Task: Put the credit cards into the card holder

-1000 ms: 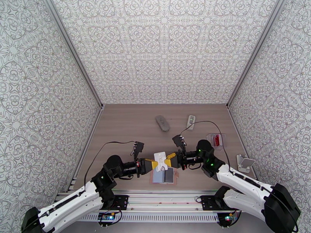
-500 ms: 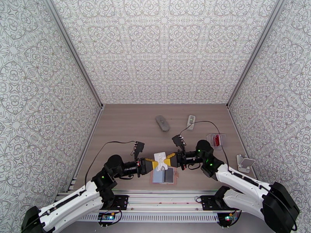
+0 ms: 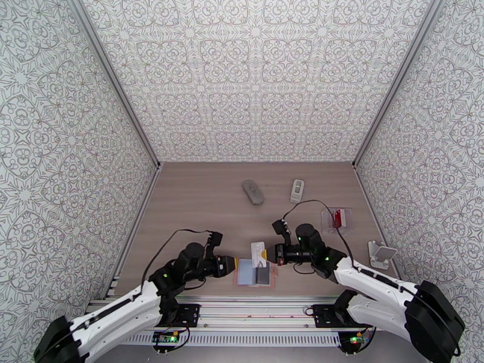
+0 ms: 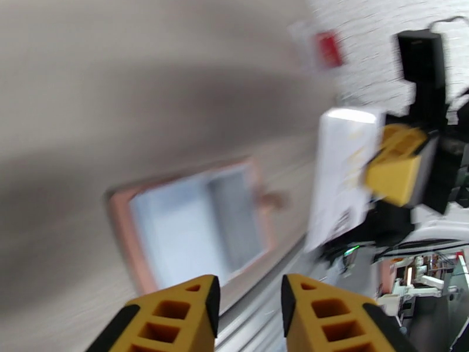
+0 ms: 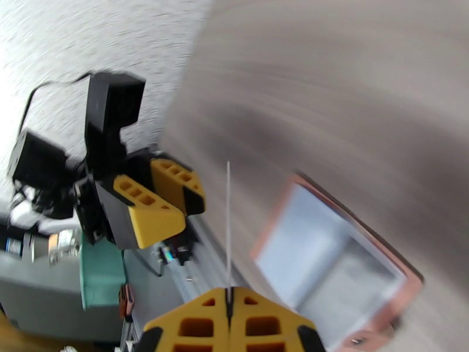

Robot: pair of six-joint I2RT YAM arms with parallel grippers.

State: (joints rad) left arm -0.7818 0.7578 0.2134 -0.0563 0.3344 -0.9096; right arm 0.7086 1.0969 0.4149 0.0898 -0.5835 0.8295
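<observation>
Credit cards show in two spots from above: the white card [image 3: 260,251] is held at the near middle of the tabletop [image 3: 199,201], and the red card [image 3: 337,218] stands in a clear stand [image 3: 328,222] well off to the right; the card holder [image 3: 248,273] lies flat between my two arms, pink-edged with a blue-grey face and a darker panel.

From overhead I read the layout but not the grip; the right tool [image 3: 270,255] meets the white card from the right, just beyond the holder's far edge, while the left tool [image 3: 233,265] sits just left of the holder, apart from it.

The right wrist camera gives me the white card [image 5: 228,230] edge-on, a thin line rising out of the right tool [image 5: 228,297], whose yellow jaws are clenched flat on it; the holder's pink rim [image 5: 275,221] lies beyond, and the left tool [image 5: 161,200] faces me with its jaws apart.

The left wrist view, though blurred, shows the card's broad white face [image 4: 340,177], clamped at its right edge by the right tool [image 4: 387,171]; the left tool [image 4: 247,303] is released, partly spread, with nothing in the gap; the holder [image 4: 123,230] lies ahead of it, and the red card [image 4: 328,48] is a smear far off.

I cannot tell how high the white card hangs above the tabletop.
</observation>
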